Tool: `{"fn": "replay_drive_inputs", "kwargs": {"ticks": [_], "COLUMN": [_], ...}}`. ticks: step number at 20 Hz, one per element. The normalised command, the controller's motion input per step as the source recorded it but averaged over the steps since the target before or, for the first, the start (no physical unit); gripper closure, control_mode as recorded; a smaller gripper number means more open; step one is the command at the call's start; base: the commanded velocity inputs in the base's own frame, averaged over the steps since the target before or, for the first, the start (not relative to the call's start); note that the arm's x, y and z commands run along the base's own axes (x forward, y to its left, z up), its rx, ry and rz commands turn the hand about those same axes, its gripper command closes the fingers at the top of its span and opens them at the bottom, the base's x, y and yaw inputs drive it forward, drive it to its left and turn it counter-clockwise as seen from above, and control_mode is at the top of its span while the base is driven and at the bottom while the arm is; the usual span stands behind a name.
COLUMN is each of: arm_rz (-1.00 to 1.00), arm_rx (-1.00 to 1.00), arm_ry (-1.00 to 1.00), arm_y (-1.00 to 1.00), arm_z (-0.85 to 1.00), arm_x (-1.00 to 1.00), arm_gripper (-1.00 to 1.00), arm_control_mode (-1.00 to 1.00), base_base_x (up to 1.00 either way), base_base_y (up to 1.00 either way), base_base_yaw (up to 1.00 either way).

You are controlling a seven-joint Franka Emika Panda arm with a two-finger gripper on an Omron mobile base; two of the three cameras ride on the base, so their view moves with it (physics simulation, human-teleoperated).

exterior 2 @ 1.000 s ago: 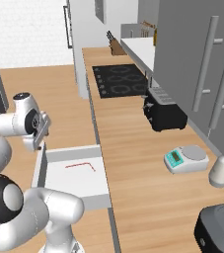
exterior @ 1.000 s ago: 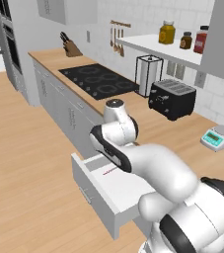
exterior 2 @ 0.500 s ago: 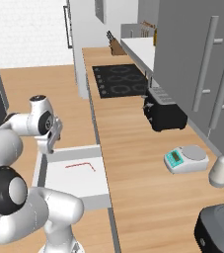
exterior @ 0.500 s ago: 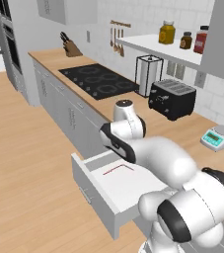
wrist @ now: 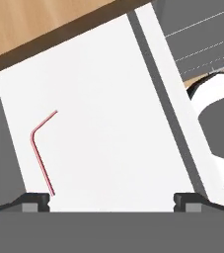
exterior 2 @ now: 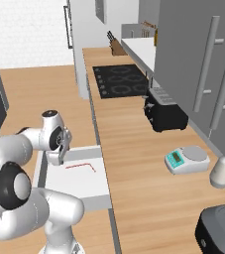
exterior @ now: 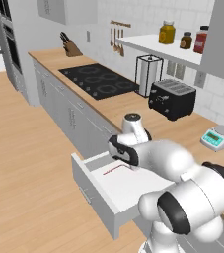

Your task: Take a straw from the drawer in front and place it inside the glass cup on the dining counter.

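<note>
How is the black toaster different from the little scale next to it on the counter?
The toaster is black and boxy, while the scale is pale with a green-blue front. The toaster stands tall; the scale is low and flat, with a round plate on top. The toaster sits nearer the stove; the scale sits farther along, nearer the robot's base. Both rest on the same wood counter by the wall.

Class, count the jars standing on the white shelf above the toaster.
3. A yellow jar, a small dark jar and a red jar stand in a row; more may be hidden.
</note>
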Motion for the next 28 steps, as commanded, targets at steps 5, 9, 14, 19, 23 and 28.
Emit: {"fn": "replay_drive_inputs", "kwargs": {"ticks": [5,9,14,19,23,28], "arm_rz": [0.00,0.00,0.00,0.00,-0.21,-0.44], "arm_rx": [-0.01,0.00,-0.03,-0.01,0.00,0.01], "arm_ry": [0.03,0.10,0.05,0.00,0.02,0.00], "arm_y": [-0.11,-0.08,-0.14,-0.08,-0.16,0.00], "arm_z": [-0.35,-0.29,-0.36,-0.20,-0.15,-0.13], "arm_x": [0.23,0.35,0.29,0.35,0.34,0.22], "arm_gripper": [-1.00,-1.00,-1.00,-1.00,-1.00,-1.00], "arm_control_mode": [-1.00,-1.00,-1.00,-1.00,-1.00,-1.00], "base_base_x": [0.00,0.00,0.00,0.00,0.00,0.00], "base_base_y": [0.00,0.00,0.00,0.00,0.00,0.00], "base_base_yaw": [0.00,0.00,0.00,0.00,0.00,0.00]}}
